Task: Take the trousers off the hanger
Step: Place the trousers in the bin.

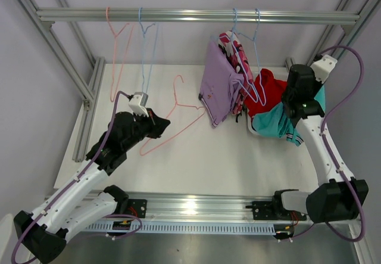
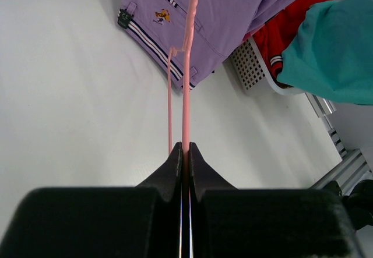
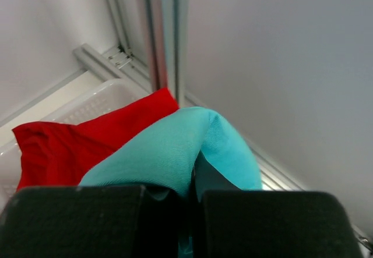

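Tabletop [image 1: 208, 157]: white. Bare surface shows across the middle and along the near edge, between the two arms. The left edge runs beside a frame post, and the far right corner is crowded with cloth.
Rail [image 1: 190, 15]: one aluminium bar, spanning above the far edge.
Trousers in view: four pairs.
Lilac trousers [image 1: 217, 85]: hung from the rail, right of centre. The hem is low over the tabletop; I cannot tell whether it touches.
Teal trousers [image 1: 274, 124]: at the right edge, draped over the near rim of the basket and lifted in a fold.
Red trousers [image 1: 268, 91]: heaped in the basket, just behind the teal pair.
Camouflage trousers [image 1: 228, 39]: on the rail, touching the lilac pair and mostly hidden behind it.
Basket [image 2: 249, 66]: one, white and perforated, in the far right corner.
Hangers: five.
Pink hanger [image 2: 186, 83]: held above the tabletop left of centre, its hook toward the far edge.
Rail hangers: one pink [image 1: 119, 49] and one blue [image 1: 147, 49], both bare, at the left. Two blue hangers [image 1: 257, 37] at the right carry cloth.
Left gripper [image 2: 185, 153]: fingers pressed together, pinching the wire of the pink hanger above the tabletop.
Right gripper [image 3: 189, 182]: fingers clamped on the teal fold, over the basket.
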`<state>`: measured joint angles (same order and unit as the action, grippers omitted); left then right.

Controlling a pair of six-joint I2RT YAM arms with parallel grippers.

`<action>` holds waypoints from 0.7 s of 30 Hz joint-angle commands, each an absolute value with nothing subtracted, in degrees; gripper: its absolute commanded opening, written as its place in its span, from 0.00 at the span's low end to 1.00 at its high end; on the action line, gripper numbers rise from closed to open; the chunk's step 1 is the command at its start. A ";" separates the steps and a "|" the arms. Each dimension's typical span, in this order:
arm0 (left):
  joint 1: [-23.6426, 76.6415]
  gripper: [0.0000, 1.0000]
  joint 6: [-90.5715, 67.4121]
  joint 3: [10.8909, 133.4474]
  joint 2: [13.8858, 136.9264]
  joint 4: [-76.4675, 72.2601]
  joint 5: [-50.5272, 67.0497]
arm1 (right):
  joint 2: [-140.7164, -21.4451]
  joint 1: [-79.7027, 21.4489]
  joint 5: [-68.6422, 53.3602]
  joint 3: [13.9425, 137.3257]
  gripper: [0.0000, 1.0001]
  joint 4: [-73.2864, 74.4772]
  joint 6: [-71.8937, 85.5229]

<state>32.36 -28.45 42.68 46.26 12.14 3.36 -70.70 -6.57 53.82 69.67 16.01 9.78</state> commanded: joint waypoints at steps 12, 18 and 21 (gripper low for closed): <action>32.61 0.01 -28.56 45.44 45.70 10.20 6.15 | -86.21 -2.81 36.66 72.59 0.00 6.24 20.65; 32.61 0.00 -28.65 45.61 45.62 10.28 6.33 | -97.11 -2.29 33.49 79.09 0.00 7.64 21.71; 32.61 0.00 -28.65 45.53 45.53 10.28 6.42 | -101.77 -1.93 31.99 81.29 0.00 8.26 21.80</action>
<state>32.36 -28.45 42.78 46.24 12.14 4.99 -98.19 -2.68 35.46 77.78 9.13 19.07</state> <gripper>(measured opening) 0.022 0.046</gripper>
